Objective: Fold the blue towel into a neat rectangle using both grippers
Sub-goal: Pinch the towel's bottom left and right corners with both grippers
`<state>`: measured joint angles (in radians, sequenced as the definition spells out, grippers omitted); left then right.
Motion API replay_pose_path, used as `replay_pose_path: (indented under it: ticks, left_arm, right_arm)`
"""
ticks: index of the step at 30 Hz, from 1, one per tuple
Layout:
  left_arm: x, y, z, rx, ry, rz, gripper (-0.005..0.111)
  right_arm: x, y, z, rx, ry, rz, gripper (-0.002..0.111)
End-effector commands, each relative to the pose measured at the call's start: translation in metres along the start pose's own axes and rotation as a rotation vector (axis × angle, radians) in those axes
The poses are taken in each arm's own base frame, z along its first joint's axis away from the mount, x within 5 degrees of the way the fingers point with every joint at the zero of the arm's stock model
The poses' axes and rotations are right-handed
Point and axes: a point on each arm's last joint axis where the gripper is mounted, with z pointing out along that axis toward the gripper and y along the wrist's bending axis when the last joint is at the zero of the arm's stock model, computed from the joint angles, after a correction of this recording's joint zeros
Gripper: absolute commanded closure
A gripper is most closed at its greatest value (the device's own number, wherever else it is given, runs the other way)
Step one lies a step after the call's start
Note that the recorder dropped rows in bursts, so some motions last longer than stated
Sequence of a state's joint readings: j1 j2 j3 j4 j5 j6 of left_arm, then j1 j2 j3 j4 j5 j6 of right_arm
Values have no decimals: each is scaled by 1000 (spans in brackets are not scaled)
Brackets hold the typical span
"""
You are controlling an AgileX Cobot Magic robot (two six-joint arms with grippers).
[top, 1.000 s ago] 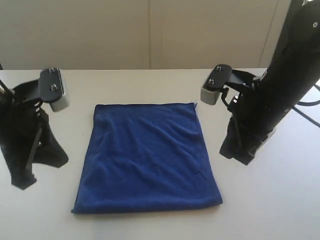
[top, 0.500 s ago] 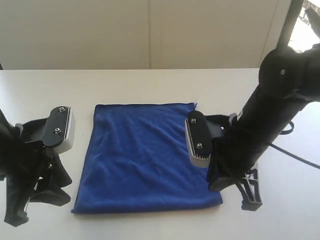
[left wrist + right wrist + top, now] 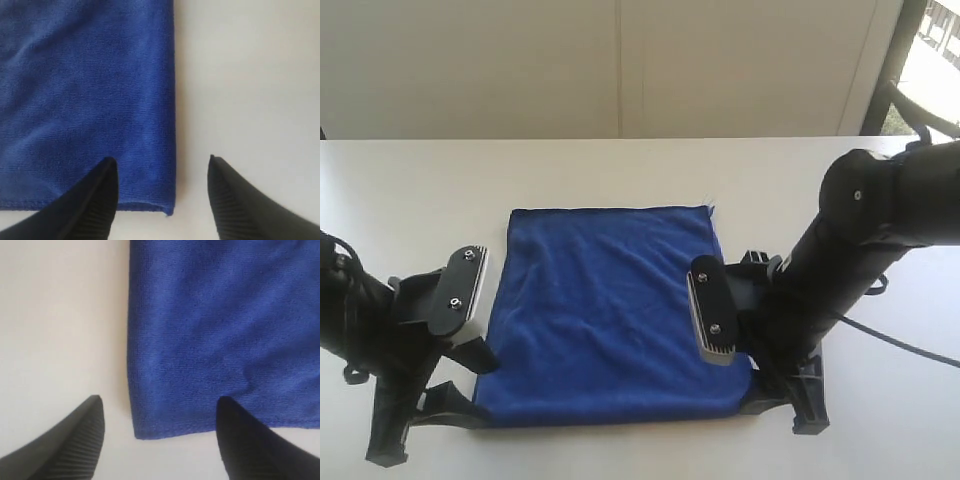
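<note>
Partly, arms hide corners of the blue towel.

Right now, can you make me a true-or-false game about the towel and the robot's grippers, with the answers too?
1. The towel lies spread flat on the table. True.
2. The right gripper is open, with a towel corner between its fingers. True.
3. The left gripper is squeezing the towel. False: it is open, with one finger over the towel and the other over the bare table.
4. The towel is scrunched into a ball. False: it is a flat, roughly rectangular sheet.
5. Both grippers are at the towel's far edge. False: they are at the two corners nearest the outside camera.
</note>
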<state>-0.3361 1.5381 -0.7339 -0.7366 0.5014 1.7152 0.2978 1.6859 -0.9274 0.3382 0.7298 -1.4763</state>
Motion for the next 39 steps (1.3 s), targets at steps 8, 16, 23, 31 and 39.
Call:
replay_pose_path:
  ticks: [8, 16, 23, 31, 39]
  left_arm:
    - [15, 5, 26, 26, 54, -18, 48]
    - [15, 4, 27, 44, 51, -16, 48]
    - [21, 4, 37, 74, 67, -19, 51]
    - [22, 4, 38, 77, 70, -21, 54]
    - [21, 3, 38, 86, 66, -36, 88]
  right_arm:
    - [4, -2, 18, -9, 16, -3, 47]
    - [7, -2, 28, -38, 28, 5, 47]
    - [11, 1, 41, -106, 45, 15, 53]
    - [11, 2, 41, -113, 45, 15, 62]
    - [11, 5, 41, -146, 47, 21, 89]
